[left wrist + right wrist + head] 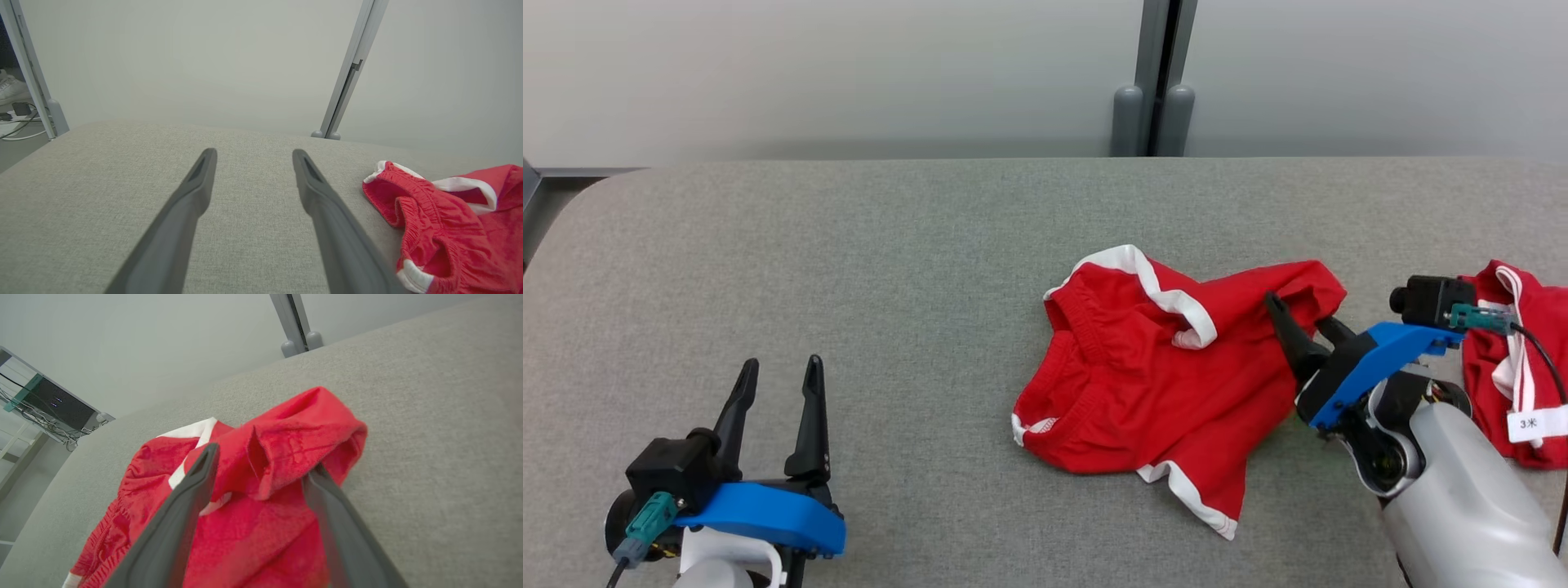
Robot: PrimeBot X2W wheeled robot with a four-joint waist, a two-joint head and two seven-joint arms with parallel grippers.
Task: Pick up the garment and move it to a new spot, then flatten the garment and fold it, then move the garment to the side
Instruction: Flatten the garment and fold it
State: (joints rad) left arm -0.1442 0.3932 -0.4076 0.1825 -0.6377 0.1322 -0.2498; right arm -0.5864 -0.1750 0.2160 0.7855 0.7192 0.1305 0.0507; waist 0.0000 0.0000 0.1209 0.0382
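Right gripper spread astride crumpled red, white-trimmed garment; left gripper spread, apart

gripper fingers: dark | mounts: blue | forearm: pale grey | plugs: teal

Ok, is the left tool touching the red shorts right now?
No, the left tool stands open over the bare grey surface, well apart from the red shorts to its right.
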